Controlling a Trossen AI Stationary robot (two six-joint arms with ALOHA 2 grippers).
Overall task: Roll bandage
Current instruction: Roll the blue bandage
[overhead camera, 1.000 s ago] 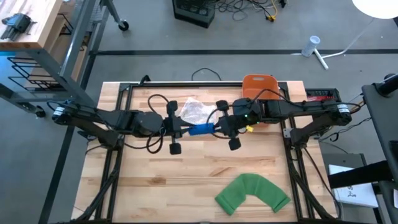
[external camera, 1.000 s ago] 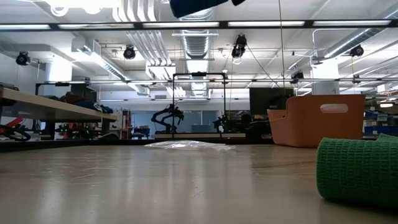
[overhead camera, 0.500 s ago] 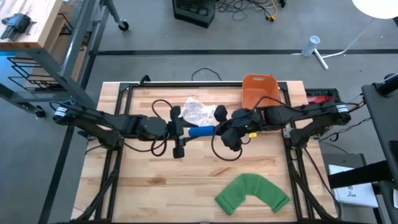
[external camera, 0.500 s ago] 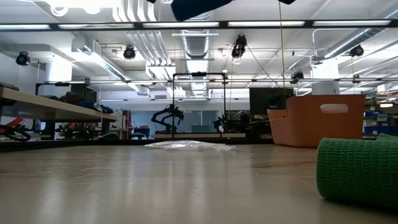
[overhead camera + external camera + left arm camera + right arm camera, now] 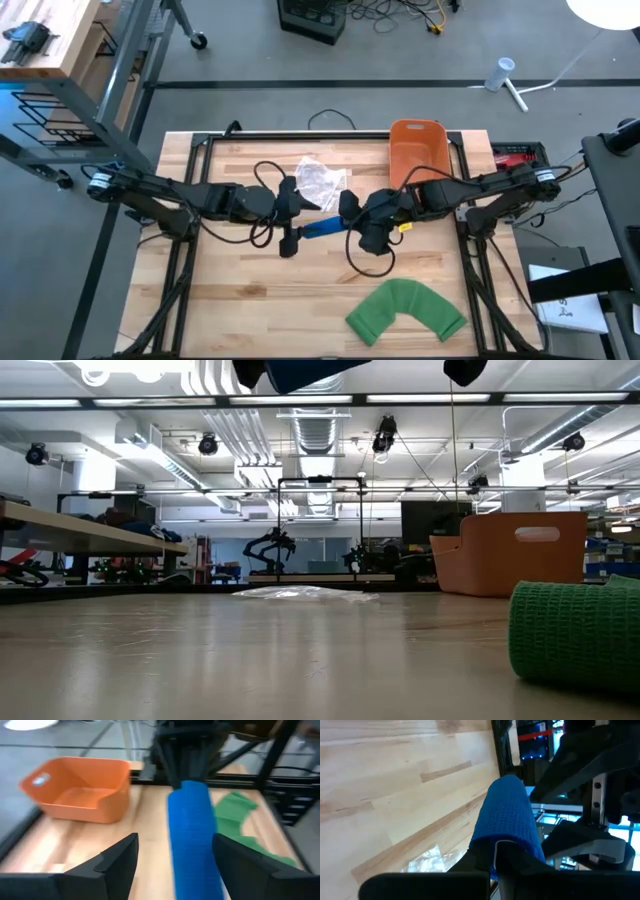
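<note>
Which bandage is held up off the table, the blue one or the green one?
The blue bandage, rolled tight and gripped by the right hand mid-table. The green bandage lies loose near the front edge.

From where I stand, no writing, label, brand or number can be read on anything in these views. The pale patch on the orange plastic bin [image 5: 80, 787] is too blurred to make out.
</note>
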